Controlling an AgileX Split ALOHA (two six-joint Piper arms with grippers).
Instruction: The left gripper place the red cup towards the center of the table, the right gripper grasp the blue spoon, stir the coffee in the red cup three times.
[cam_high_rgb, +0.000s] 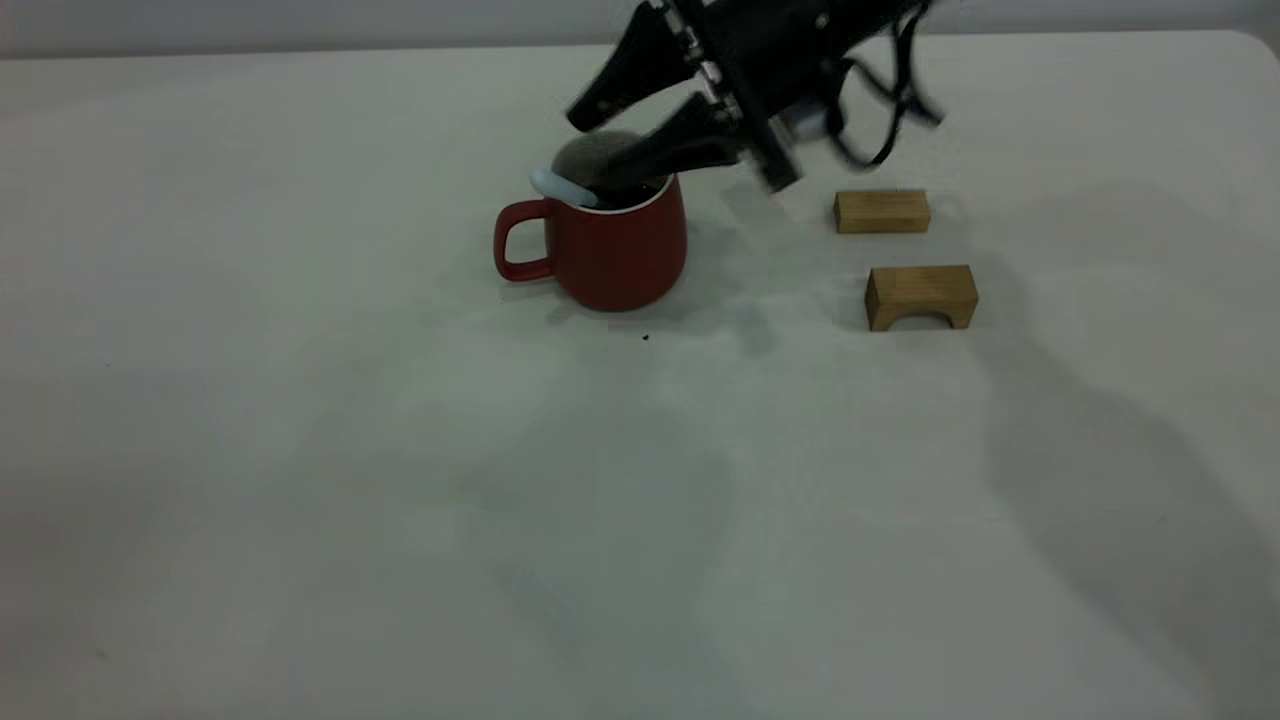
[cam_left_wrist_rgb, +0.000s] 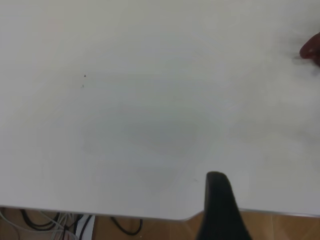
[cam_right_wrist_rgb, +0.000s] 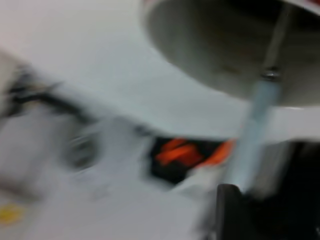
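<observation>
2 tan wooden blocks (cam_high_rgb: 882, 211) lie on the table (cam_high_rgb: 300, 450) in the exterior view, off to the side of the red cup (cam_high_rgb: 610, 250), which stands upright near the middle with its handle turned away from them; my right gripper (cam_high_rgb: 590, 150) slants down over the cup's mouth, its upper finger lifted clear and its lower one clear of the blue spoon (cam_high_rgb: 562, 187), whose pale handle pokes out over the white rim; the coffee (cam_high_rgb: 625, 195) shows as a dark sliver inside; my left wrist view gives bare tabletop, a red edge of the cup (cam_left_wrist_rgb: 312, 50) far off, and 1 black finger (cam_left_wrist_rgb: 220, 210) of my left gripper, so I cannot tell how it stands; my right wrist view, blurred, shows the spoon (cam_right_wrist_rgb: 257, 125) running from near my finger (cam_right_wrist_rgb: 235, 210) into the cup's white inside (cam_right_wrist_rgb: 210, 45), though my part-open gripper does not pinch it.
</observation>
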